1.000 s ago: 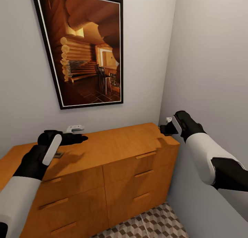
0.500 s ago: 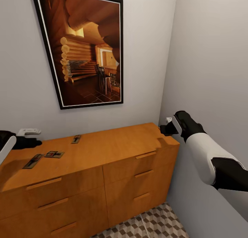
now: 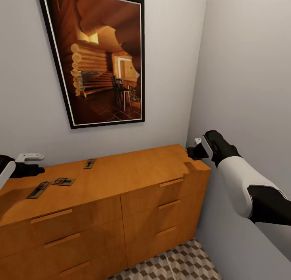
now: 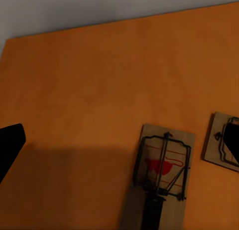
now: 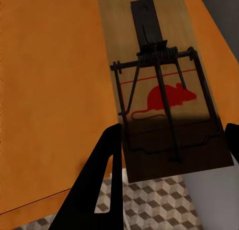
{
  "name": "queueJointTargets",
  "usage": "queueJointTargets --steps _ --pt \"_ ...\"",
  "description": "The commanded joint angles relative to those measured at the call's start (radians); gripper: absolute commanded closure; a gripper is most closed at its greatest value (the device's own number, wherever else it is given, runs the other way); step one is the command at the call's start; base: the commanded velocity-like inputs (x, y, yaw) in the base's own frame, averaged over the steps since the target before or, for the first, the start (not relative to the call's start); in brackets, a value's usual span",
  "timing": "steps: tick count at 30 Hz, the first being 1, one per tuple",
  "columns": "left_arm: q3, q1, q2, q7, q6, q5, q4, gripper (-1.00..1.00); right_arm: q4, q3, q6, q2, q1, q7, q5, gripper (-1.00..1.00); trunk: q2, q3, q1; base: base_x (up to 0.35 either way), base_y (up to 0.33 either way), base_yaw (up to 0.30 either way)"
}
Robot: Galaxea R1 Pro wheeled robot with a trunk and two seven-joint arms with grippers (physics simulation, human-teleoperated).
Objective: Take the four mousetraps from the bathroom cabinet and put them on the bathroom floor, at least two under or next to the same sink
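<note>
You hold one mousetrap; none is on the floor yet.
Right fingers (image 5: 107, 175) pinch a mousetrap (image 5: 159, 90); left fingers (image 4: 10, 145) are spread above three mousetraps (image 3: 62, 181) on the cabinet (image 3: 133, 170) surface.

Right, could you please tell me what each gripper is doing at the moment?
Left gripper: open, holding nothing.
Right gripper: shut on a mousetrap, at the cabinet's end.

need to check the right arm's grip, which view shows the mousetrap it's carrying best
The right wrist view: the mousetrap sits close up between the right gripper's fingers. In the head view the right gripper is small at the cabinet's corner, its trap indiscernible.
</note>
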Motion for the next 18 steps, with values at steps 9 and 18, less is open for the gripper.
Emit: queueJointTargets --steps 9,18 --pt "-0.007 -0.001 -0.007 0.005 0.003 0.01 0.003 -1.0 -0.001 -0.005 0.004 0.002 -0.001 0.008 0.009 1.0 -0.001 -0.001 0.0 0.0 0.0 0.0" --pt "-0.012 -0.001 -0.032 0.004 0.004 0.013 0.021 -1.0 0.001 -0.005 0.003 0.002 -0.001 0.007 0.009 1.0 -0.001 -0.001 0.0 0.0 0.0 0.0"
